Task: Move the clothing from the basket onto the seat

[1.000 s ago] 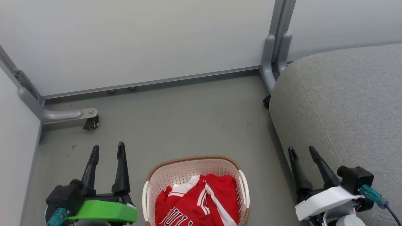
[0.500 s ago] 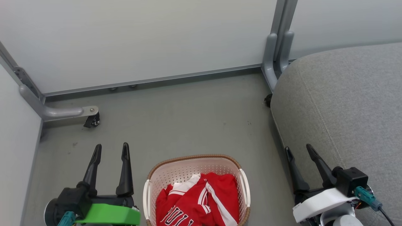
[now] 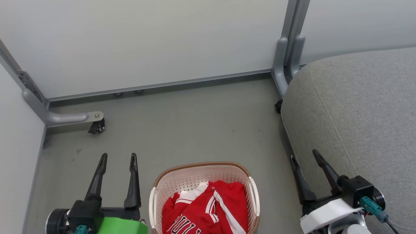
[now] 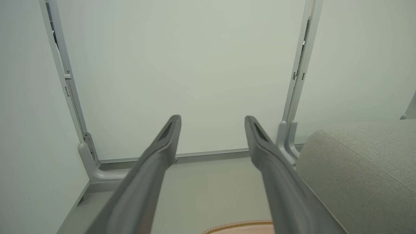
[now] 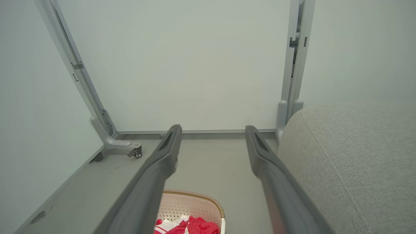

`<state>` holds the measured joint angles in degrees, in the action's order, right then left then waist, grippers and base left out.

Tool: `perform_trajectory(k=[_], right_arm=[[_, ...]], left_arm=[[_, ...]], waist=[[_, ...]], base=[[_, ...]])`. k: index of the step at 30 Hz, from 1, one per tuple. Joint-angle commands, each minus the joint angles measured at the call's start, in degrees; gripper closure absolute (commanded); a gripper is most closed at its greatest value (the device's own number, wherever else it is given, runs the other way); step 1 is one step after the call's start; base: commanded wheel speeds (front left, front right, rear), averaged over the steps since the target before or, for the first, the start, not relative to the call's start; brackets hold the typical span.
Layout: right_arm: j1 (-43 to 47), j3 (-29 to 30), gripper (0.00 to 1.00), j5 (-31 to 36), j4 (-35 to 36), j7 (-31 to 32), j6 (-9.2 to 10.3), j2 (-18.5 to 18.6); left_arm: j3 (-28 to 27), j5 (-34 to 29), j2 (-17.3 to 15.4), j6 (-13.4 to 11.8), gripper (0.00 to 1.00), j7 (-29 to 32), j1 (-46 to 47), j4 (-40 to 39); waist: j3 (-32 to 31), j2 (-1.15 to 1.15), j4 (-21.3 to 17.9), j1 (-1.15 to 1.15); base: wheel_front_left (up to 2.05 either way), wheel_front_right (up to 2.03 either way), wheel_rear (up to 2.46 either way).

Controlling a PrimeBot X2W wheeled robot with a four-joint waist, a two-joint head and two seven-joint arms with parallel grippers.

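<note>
Both hands have slid slightly toward each other; your left hand (image 3: pixel 118 156) and right hand (image 3: pixel 304 154) hang spread, empty. The clothing (image 3: pixel 208 208) sits in the basket (image 3: pixel 201 164) between them, nearer your left; the seat (image 3: pixel 357 113) lies right.

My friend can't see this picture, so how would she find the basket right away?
Start at the big grey seat on the right. On the floor left of it sits a small oval cream basket. Only it has holey sides, a brown rim and red clothing inside.
</note>
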<state>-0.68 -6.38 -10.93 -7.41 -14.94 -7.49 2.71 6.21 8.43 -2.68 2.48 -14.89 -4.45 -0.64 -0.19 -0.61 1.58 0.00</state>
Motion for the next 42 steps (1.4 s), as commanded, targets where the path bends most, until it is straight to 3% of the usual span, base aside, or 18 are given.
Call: perform_trajectory(k=[1, 30, 34, 42], right_arm=[[0.5, -0.1, 0.0, 0.8, 0.2, -0.4, 0.0, 0.3], [1.0, -0.5, 0.0, 0.6, -0.4, -0.4, 0.0, 0.3], [0.6, -0.4, 0.0, 0.6, -0.2, -0.4, 0.0, 0.3], [-3.8, 0.7, 0.0, 1.0, 1.9, -0.3, 0.0, 0.3]], left_arm=[[0.2, -1.0, -0.4, -0.4, 0.0, -0.4, -0.9, 0.2], [0.6, 0.4, -0.4, -0.1, 0.0, -0.4, -1.1, 1.0], [1.0, 0.4, -0.4, 0.0, 0.0, -0.4, -0.8, 1.2], [2.5, 0.0, -0.4, 1.5, 0.0, -0.4, 4.4, 2.3]], waist=[[-0.1, 0.61, 0.0, 0.0], [0.4, 0.61, 0.6, 0.0], [1.9, 0.61, 0.7, 0.0], [11.2, 0.61, 1.1, 0.0]], base=[[0.0, 0.0, 0.0], [0.0, 0.0, 0.0], [0.0, 0.0, 0.0], [0.0, 0.0, 0.0]])
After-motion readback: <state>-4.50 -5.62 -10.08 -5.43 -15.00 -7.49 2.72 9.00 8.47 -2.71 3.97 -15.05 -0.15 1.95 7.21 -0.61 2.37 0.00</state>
